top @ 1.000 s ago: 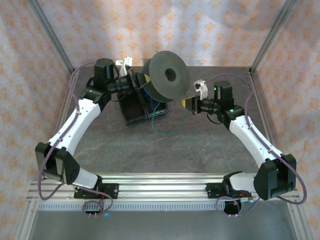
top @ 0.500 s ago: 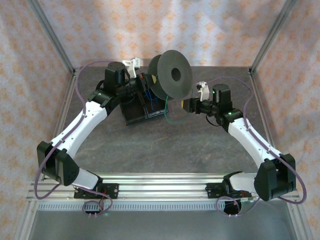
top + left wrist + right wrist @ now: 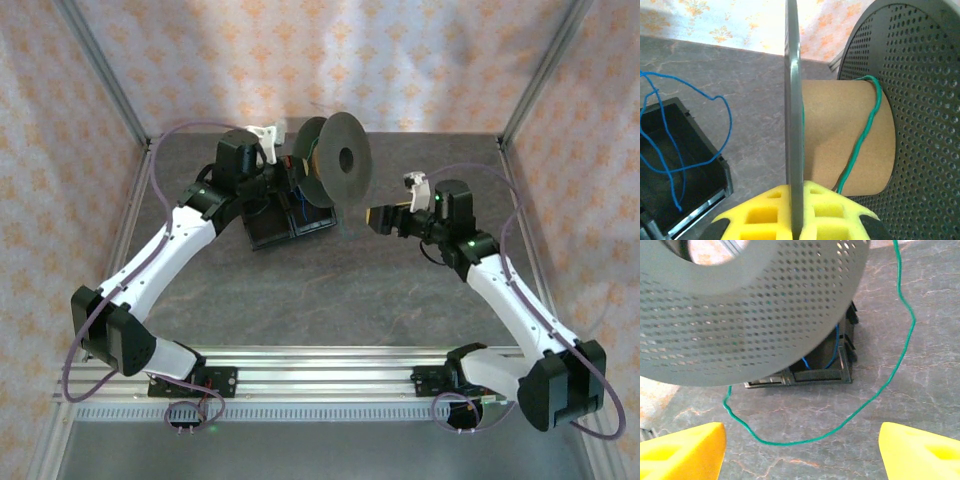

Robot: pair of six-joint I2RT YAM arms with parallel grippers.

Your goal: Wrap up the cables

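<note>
1. Grey perforated plastic makes up the spool (image 3: 335, 188), which is held on edge above the desk (image 3: 330, 300), its round faces turned sideways.
2. At the spool's left side, the left fingers (image 3: 298, 170) pinch the rim of one flange. In the left wrist view the yellow pads (image 3: 765, 217) press against either side of that thin edge.
3. One strand of the green cable (image 3: 866, 127) crosses the spool's cardboard core (image 3: 835, 125) between the two flanges. From there it drops below the spool and hangs in a wide, loose loop (image 3: 913, 322) above the desk.
4. Beneath the spool and toward its left, a black bin (image 3: 265, 230) stands on the desk. The blue cable (image 3: 730, 125) lies tangled inside it, with one arc rising above the bin's rim.
5. To the right of the spool and a little lower, the right fingers (image 3: 383, 215) hover spread wide with nothing between them. In the right wrist view their yellow tips (image 3: 685, 450) frame the green loop without touching it.
</note>
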